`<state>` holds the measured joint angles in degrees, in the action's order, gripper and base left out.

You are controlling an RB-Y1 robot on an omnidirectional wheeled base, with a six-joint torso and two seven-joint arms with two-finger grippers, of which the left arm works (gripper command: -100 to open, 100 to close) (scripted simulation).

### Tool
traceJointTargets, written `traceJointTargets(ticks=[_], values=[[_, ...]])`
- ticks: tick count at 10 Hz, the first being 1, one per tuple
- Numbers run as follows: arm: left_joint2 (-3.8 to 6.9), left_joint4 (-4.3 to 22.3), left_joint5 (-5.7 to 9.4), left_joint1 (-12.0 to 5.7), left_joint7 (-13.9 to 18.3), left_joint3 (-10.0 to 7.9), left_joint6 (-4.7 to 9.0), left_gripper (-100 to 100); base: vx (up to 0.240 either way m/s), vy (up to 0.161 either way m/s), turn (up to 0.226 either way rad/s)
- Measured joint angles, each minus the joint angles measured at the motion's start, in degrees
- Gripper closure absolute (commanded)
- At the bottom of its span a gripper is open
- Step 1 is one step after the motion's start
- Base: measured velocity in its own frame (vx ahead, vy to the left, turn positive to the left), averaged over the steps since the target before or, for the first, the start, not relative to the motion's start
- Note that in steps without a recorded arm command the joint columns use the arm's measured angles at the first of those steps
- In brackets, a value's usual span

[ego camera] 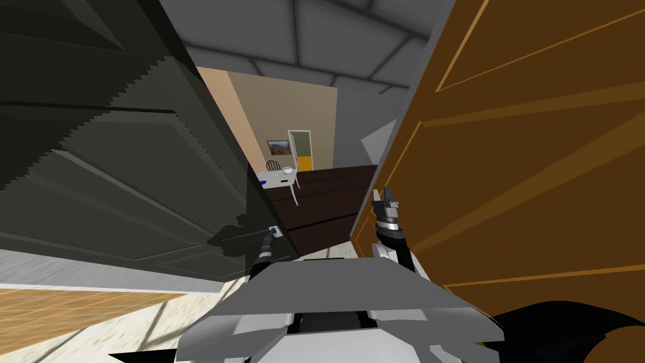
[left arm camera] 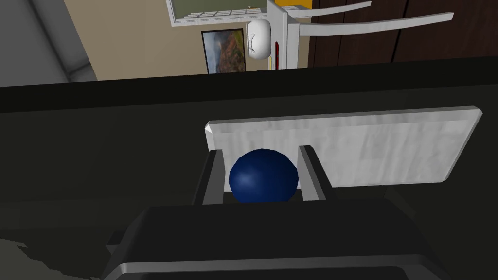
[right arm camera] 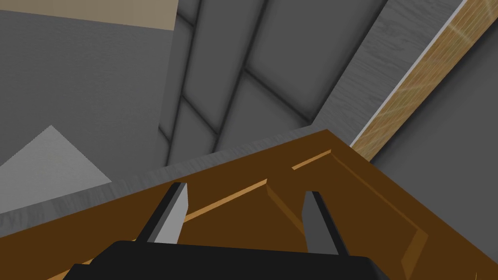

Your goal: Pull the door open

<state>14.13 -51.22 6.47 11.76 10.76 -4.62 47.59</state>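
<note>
Closest to the lens in the left wrist view is the dark box of the left gripper point(left arm camera: 261, 149). Its two thin grey fingers point(left arm camera: 214, 177) are closed narrow on the blue ball-shaped knob point(left arm camera: 263, 176), one blade pressing each side. The knob sits deep between them, close up to the gripper body, with the fingertips reaching past its widest part and almost to the plate behind. I judge the grip was taken that deep for a reason: a round knob held beyond its bulge cannot easily slip out when the arm draws back.

That knob stands on a light grey rectangular plate point(left arm camera: 379, 146), toward one end of it. The plate is fixed near the free edge of the dark grey-green panelled door point(ego camera: 113, 157), which fills the left of the head view. Holding at that edge, presumably far from the hinges, should give the pull the most leverage.

The door looks partly open. Between its edge and the brown panelled door point(ego camera: 535, 176) on the right, a gap shows a room with a white table point(ego camera: 283, 181). The right gripper point(ego camera: 385, 203) hangs just beside the brown door's edge, blades spread wide and holding nothing. As far as I can judge, it is out of the dark door's swing.
</note>
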Motion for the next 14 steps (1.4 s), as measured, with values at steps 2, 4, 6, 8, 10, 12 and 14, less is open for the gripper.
traceJointTargets(ticks=[2, 4, 6, 8, 10, 12, 14], values=[[-0.04, -0.02, -0.03, -0.06, -0.01, 0.06, 0.02, 100, 0.000, 0.000, 0.000], [-0.05, -0.01, -0.01, -0.06, 0.01, 0.06, 0.01, 100, -0.053, 0.013, -0.063], [0.84, -0.17, -0.30, 0.44, 0.88, 0.64, 1.08, 100, -0.206, 0.038, -0.114], [1.56, -0.95, -0.81, 1.75, 1.84, 1.65, 1.83, 100, -0.205, 0.038, -0.142], [2.66, -1.56, -1.38, 3.63, 3.30, 2.94, 2.92, 100, -0.224, 0.041, -0.114], [3.83, -2.13, -1.85, 5.08, 4.64, 3.94, 4.02, 100, -0.207, 0.026, -0.109], [4.17, -1.69, -2.14, 5.50, 5.28, 4.54, 4.79, 100, -0.115, 0.009, -0.074]])
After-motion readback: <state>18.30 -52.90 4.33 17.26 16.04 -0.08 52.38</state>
